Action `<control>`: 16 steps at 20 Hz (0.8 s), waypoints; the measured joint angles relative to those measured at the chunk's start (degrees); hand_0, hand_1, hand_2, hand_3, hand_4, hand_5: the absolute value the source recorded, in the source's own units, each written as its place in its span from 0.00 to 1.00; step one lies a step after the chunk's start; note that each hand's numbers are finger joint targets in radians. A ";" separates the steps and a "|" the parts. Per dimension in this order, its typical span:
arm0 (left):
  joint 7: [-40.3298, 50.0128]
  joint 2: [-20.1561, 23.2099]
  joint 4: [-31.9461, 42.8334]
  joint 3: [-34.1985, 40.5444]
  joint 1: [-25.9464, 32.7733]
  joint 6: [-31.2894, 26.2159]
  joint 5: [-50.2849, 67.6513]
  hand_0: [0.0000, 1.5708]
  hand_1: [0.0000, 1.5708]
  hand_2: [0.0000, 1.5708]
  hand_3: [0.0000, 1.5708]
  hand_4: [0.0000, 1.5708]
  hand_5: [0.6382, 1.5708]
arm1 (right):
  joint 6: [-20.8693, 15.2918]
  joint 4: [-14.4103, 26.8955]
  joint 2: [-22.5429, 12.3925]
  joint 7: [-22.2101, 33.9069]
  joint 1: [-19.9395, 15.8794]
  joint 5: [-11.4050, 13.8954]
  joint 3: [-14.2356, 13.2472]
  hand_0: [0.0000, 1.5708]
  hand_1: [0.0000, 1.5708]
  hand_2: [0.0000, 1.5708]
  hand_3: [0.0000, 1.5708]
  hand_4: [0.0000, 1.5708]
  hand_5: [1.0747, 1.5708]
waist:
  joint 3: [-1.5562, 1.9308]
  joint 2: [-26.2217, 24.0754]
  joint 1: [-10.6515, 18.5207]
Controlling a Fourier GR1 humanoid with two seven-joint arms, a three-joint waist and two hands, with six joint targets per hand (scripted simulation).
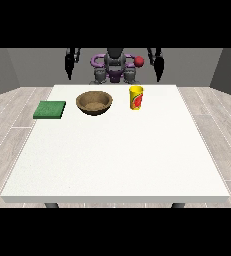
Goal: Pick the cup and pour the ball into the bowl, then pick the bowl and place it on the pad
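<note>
Yellow cup [136,97] w/ red mark, brown bowl [94,103], green pad [50,110], white table [117,160], black hands.

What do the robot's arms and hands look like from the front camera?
Both arms are slim and black, ending in black hands: one at the view's left, one at the view's right. No cables or markings are discernible on them.

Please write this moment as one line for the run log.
stage: not started | cup: upright on table, right of bowl | pad: bare, left of bowl | both hands: raised beside robot, holding nothing
</note>
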 measured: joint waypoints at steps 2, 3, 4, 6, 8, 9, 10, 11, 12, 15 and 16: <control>0.94 0.40 -1.35 0.05 -0.15 0.00 0.07 0.00 0.00 0.00 0.00 0.00 0.99 | 0.03 -1.35 -0.59 0.98 -0.18 -0.07 -0.25 0.00 0.00 0.00 0.00 0.00 1.00 | 0.40 -3.59 -0.06; 1.50 0.65 -2.04 0.06 -0.24 -0.01 0.08 0.00 0.00 0.00 0.00 0.00 0.99 | 0.03 -2.06 -0.92 1.54 -0.30 -0.10 -0.38 0.00 0.00 0.00 0.00 0.00 1.00 | 0.56 -5.38 -0.12; 2.12 0.93 -2.70 0.07 -0.35 -0.01 0.06 0.00 0.00 0.00 0.00 0.00 0.99 | 0.04 -2.74 -1.26 2.15 -0.41 -0.13 -0.53 0.00 0.00 0.00 0.00 0.00 1.00 | 0.73 -7.08 -0.21; 3.47 1.56 -4.02 0.12 -0.65 -0.05 0.03 0.00 0.00 0.00 0.00 0.00 0.99 | 0.11 -4.02 -1.96 3.50 -0.63 -0.21 -0.82 0.00 0.00 0.00 0.00 0.00 1.00 | 1.00 -10.37 -0.40; 7.01 1.36 -6.79 0.94 -1.91 0.08 2.27 0.00 0.00 0.00 0.00 0.00 0.99 | 3.29 -4.06 -4.37 3.88 0.16 -4.64 -4.37 0.00 0.00 0.00 0.00 0.00 1.00 | 1.29 -11.74 -0.15; 8.42 1.42 -7.68 1.79 -3.32 0.55 3.15 0.00 0.00 0.00 0.00 0.00 0.99 | 4.75 -4.26 -5.53 3.89 0.05 -6.50 -5.90 0.00 0.00 0.00 0.00 0.00 1.00 | 1.39 -11.40 -0.48; 9.43 1.79 -8.67 2.62 -3.79 0.57 4.02 0.00 0.00 0.00 0.00 0.00 0.98 | 6.13 -4.78 -6.70 4.41 0.20 -8.12 -7.20 0.00 0.00 0.00 0.00 0.00 1.00 | 1.45 -11.41 -0.63; 10.69 2.51 -9.96 3.35 -3.90 0.10 5.02 0.00 0.00 0.00 0.00 0.00 0.98 | 7.38 -5.01 -7.46 4.22 0.96 -9.37 -8.25 0.00 0.00 0.00 0.00 0.00 1.00 | 1.49 -11.33 -0.54; 10.45 3.00 -10.17 4.32 -4.46 0.01 5.46 0.00 0.00 0.00 0.00 0.00 0.98 | 8.41 -5.79 -7.96 3.96 1.00 -10.43 -9.01 0.00 0.00 0.00 0.00 0.00 1.00 | 1.55 -10.32 -0.95; 8.27 3.72 -10.76 6.09 -3.59 -1.13 6.56 0.00 0.00 0.00 0.00 0.00 0.97 | 10.92 -6.15 -9.11 2.48 1.83 -13.13 -11.81 0.00 0.00 0.00 0.00 0.00 1.00 | 1.60 -7.85 -1.04; 8.48 3.98 -11.49 6.40 -3.95 -1.35 6.96 0.00 0.00 0.00 0.00 0.00 0.97 | 11.59 -5.59 -9.47 1.82 1.59 -13.74 -12.77 0.00 0.00 0.00 0.00 0.00 1.00 | 1.61 -6.98 -0.76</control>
